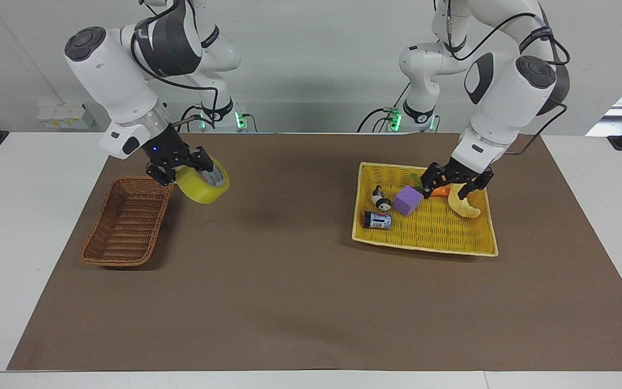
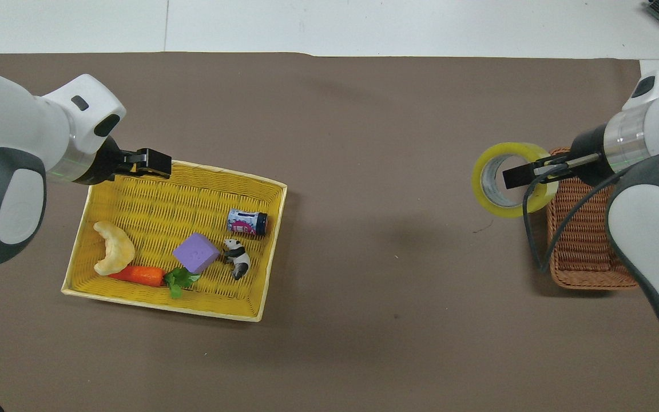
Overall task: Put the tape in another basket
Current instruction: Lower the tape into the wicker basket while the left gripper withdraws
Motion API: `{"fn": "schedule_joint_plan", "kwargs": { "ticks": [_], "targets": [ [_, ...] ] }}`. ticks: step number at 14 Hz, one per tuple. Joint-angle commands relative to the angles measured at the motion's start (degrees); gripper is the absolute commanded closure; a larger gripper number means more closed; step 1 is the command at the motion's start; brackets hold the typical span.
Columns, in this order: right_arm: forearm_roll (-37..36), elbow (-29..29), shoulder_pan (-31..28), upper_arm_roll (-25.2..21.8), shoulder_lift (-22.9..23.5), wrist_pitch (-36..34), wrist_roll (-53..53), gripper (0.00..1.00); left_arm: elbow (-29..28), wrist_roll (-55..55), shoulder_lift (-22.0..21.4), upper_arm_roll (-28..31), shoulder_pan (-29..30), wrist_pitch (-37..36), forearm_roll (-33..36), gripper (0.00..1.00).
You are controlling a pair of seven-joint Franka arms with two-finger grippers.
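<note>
Tape (image 1: 203,187), a wide roll of translucent yellow packing tape with a pale inner core, hangs clear of the bench (image 1: 14,227) in my right claw (image 1: 181,167). One finger (image 2: 517,177) passes through the core of the roll and the claw is closed on its wall, so the roll is carried tilted, with its open face turned up and toward the left arm. The roll sits over the brown mat (image 1: 289,302), just beside the rim of the brown wicker basket (image 1: 127,227) at the corner farther from the robots; it is not inside that basket. The wicker basket lies at the right arm's end of the bench. My left claw (image 1: 455,182) hovers over the yellow woven tray basket (image 1: 424,237) at the left arm's end of the bench, above the tray's empty side farther from the robots, with its fingers spread wide and nothing between them. The tray basket also contains a purple cube (image 1: 407,200), a panda figure (image 1: 380,200) and a small can (image 1: 378,220) lying on its side. The can is farther from the robots than the panda figure. The two baskets are well apart.
</note>
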Motion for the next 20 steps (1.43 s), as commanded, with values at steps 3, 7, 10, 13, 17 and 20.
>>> {"fn": "schedule_joint_plan", "kwargs": {
  "ticks": [3, 7, 10, 13, 17, 20],
  "targets": [
    [-1.1, -0.8, -0.3, 0.3, -0.9, 0.9, -0.2, 1.0, 0.8, 13.5, -3.9, -0.6, 6.8, -7.5, 2.9, 0.0],
    [-1.1, -2.9, -2.1, 0.3, -0.4, 1.0, -1.0, 1.0, 10.5, 13.6, -2.7, -0.6, 7.5, -22.3, 6.4, 0.0],
    [-1.0, -7.4, -7.5, 0.3, 2.2, 5.9, -8.2, 1.0, 11.2, 13.4, -3.2, -0.6, 7.6, -23.6, 7.0, 0.0],
    [-1.0, -7.9, -11.5, 0.3, 3.6, 9.0, -14.6, 1.0, 11.0, 13.3, -3.2, -0.5, 7.3, -23.2, 6.6, 0.0],
    [0.1, -7.7, -19.5, 0.3, 9.1, 12.7, -21.2, 1.0, 11.0, 13.2, -3.2, -0.5, 7.5, -22.9, 6.6, 0.0],
    [0.1, -8.3, -22.4, 0.3, 9.4, 12.3, -23.6, 1.0, 11.0, 13.2, -3.2, -0.5, 7.7, -22.9, 6.6, 0.0]
  ]
}}
